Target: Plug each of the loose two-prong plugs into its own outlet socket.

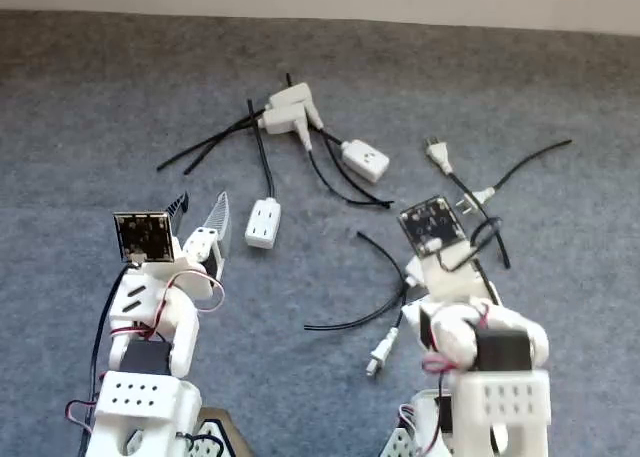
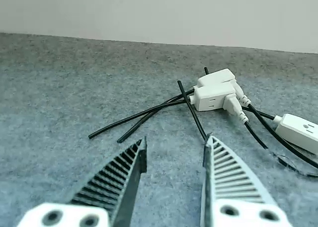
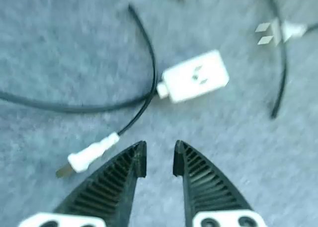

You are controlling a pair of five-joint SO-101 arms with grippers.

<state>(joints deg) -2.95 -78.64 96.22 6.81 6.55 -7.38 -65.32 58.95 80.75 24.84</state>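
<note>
My left gripper (image 1: 203, 205) (image 2: 175, 146) stands open above bare carpet with nothing between its fingers. Beyond it lie two white plug-and-socket blocks (image 1: 285, 109) (image 2: 214, 92) pressed together, with black cords. A white outlet socket (image 1: 263, 222) lies just right of the left gripper, and another socket (image 1: 365, 159) (image 2: 299, 130) sits farther back. My right gripper (image 3: 159, 160) is open by a narrow gap and holds nothing. It hovers over a white socket (image 3: 195, 77) and a loose two-prong plug (image 3: 92, 155). More loose plugs (image 1: 437, 155) (image 1: 378, 357) lie on the carpet.
Black cords (image 1: 360, 312) loop across the grey carpet (image 1: 90, 107) between the arms. Another plug (image 1: 470, 202) (image 3: 276, 31) lies beside the right arm. A pale wall edge runs along the far side.
</note>
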